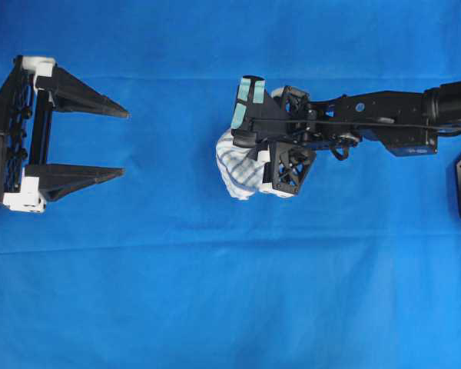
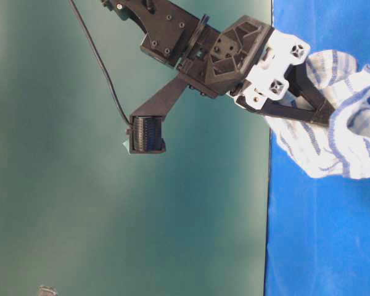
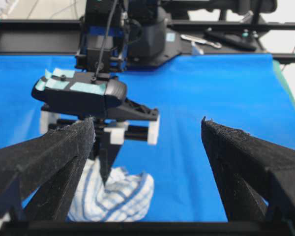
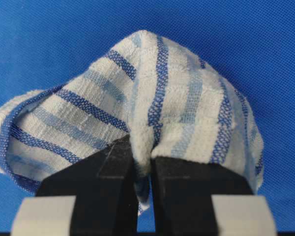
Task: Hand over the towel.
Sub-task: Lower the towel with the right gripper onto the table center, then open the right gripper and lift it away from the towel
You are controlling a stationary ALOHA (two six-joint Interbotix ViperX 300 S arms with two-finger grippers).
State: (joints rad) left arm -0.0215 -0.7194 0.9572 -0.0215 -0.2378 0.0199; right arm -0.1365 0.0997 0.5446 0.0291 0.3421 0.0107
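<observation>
Your right gripper has its two black fingers pinched almost together, with a fold of the towel squeezed in the narrow gap between them; the white cloth with its blue and grey stripes bunches up and fans out past the fingertips. In the overhead view you see that same right gripper near the middle of the scene, reached in from the right on its long black arm, with the towel hanging as a crumpled bundle on the side that faces the other arm. In the table-level view the towel droops from the fingers toward the blue sheet; whether its lowest fold touches the sheet you cannot tell. Your left gripper sits at the left edge of the overhead view, well apart from the towel, jaws spread wide and holding nothing. From its wrist camera you look between the two open fingers toward the right gripper and the towel below it. The blue sheet covers most of the work surface.
</observation>
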